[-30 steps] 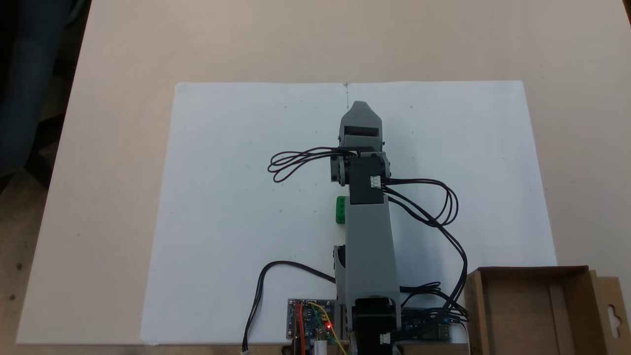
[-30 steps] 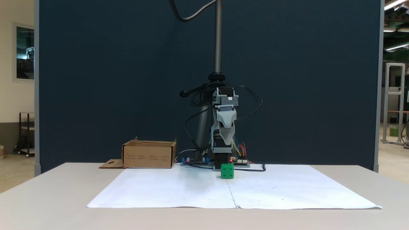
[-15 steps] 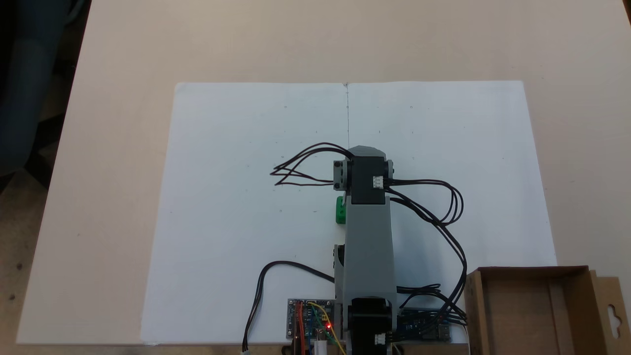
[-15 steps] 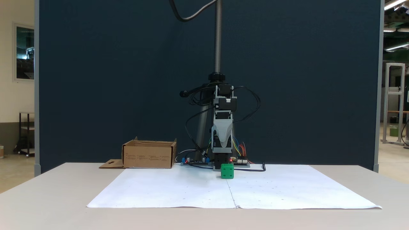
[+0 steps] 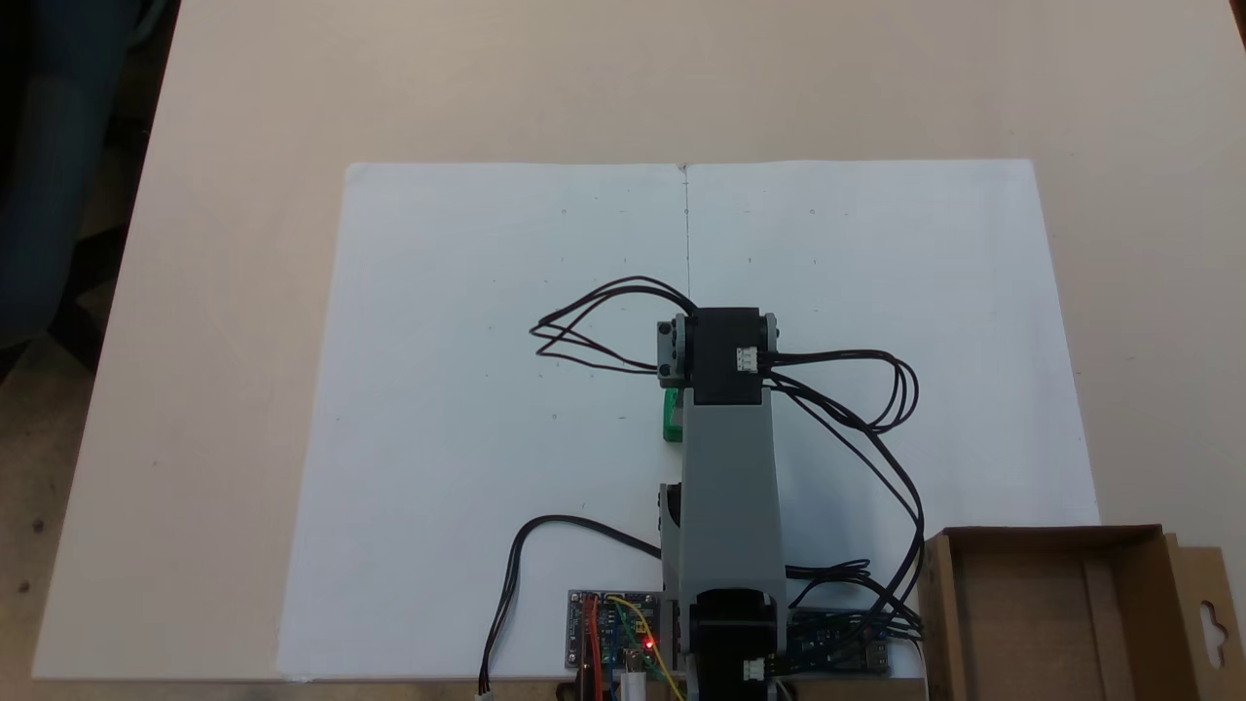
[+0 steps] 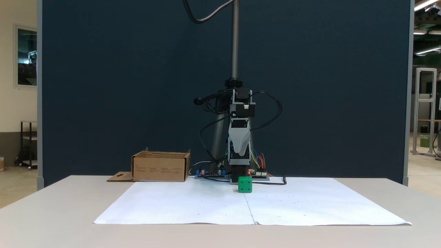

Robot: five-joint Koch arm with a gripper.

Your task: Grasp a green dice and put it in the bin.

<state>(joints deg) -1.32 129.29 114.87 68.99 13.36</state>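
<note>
The dice is sitting on the white paper, near the paper's middle crease, directly in front of the arm's base in a fixed view. From above, only a green sliver of the dice is showing, because the grey arm link is covering most of it. The bin is resting at the table's near right corner in that view, well apart from the dice, with its hang-hole flap lying out to the right. Seen from the front, the bin is standing to the left of the arm. Black cables are looping out on both sides of the wrist, and a circuit board with a red light is lying beside the base.

The gripper is hanging above the dice, pointing down, clear of it. Its jaws are lining up one behind the other, so I cannot tell whether they are apart or together.

Compared with a second ago, the gripper has folded downward: from above it was reaching out beyond the wrist, and now it is tucked beneath the wrist motor. The dice and bin have not shifted.
</note>
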